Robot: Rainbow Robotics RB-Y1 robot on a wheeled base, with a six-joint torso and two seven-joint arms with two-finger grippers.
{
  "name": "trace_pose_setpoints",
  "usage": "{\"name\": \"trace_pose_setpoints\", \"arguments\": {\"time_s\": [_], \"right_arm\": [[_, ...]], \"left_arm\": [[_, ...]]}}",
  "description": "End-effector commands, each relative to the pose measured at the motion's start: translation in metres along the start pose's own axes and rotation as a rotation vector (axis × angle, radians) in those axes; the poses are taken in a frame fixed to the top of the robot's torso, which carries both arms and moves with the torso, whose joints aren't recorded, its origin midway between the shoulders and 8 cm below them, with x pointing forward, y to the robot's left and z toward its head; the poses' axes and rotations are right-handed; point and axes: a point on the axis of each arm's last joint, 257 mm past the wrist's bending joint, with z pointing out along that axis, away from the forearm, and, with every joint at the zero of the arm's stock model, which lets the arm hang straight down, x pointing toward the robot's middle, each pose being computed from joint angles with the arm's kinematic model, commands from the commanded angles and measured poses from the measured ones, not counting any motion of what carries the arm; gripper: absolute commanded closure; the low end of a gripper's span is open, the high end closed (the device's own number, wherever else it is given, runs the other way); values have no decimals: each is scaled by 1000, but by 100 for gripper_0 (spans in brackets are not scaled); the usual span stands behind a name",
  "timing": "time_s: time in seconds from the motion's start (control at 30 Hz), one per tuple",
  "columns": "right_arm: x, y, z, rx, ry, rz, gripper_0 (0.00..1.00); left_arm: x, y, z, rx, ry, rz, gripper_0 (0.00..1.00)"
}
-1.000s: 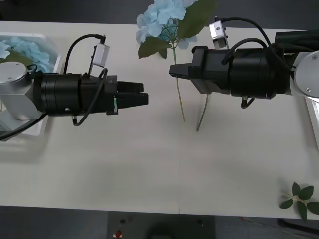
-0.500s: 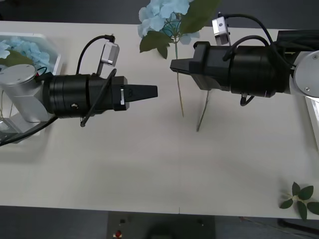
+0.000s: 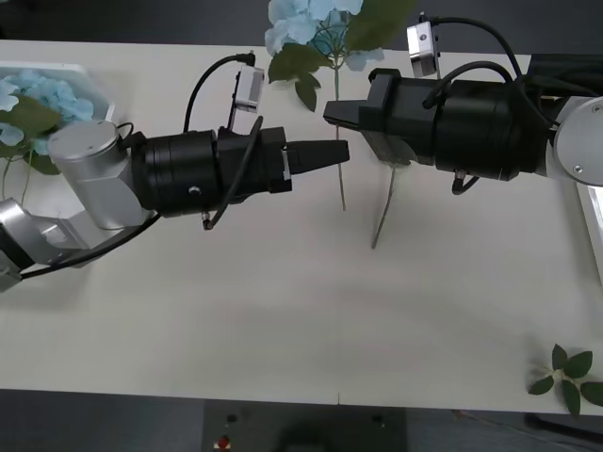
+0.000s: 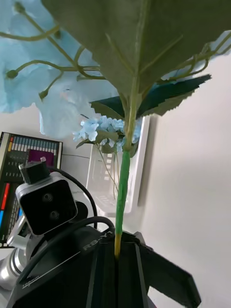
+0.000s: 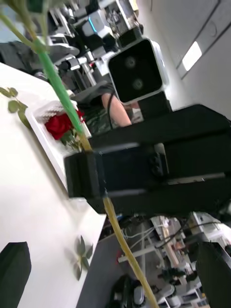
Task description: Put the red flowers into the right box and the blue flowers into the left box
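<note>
Above the worktop [image 3: 283, 311] the right end effector [image 3: 332, 112] grips a blue flower [image 3: 311, 24] stem; the left end effector [image 3: 337, 152], spread open, could knock it loose.

Cream table [image 3: 283, 320] w/ smooth matte top, running edge to edge; dark floor strip along its near side, dark band beyond the far edge too. A seam mark sits mid front edge. Left wrist view: cluttered lab bkgd, desks w/ equipment [image 5: 91, 29], grey wall w/ a bright rectangular light panel [image 5: 191, 55]. Right wrist view: colourful striped panel [image 4: 21, 159] near the table's end.
</note>
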Motion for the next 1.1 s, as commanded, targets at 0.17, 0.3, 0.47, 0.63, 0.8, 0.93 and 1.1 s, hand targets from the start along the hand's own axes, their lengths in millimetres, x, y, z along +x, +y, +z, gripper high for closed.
{"name": "trace_pose_setpoints", "arguments": {"time_s": [0.17,0.3,0.47,0.63,0.8,0.93,1.1], "right_arm": [[-3,25,5,-31,15,-98,100],[-3,24,5,-31,15,-100,100],[-5,19,5,-9,5,-175,100],[-10,12,5,24,-10,-299,100],[-14,8,5,51,-22,-424,100],[-14,10,5,55,-25,-483,100],[-7,18,6,33,-17,-467,100]], "left_arm": [[-8,-1,5,-24,-9,-176,0],[1,6,1,-44,8,-249,0],[11,12,-4,-68,38,-220,0],[22,7,0,-56,67,-214,0],[28,-11,6,-20,87,-211,0],[32,-16,10,-7,93,-215,0],[40,-17,14,-2,109,-223,0]]}}
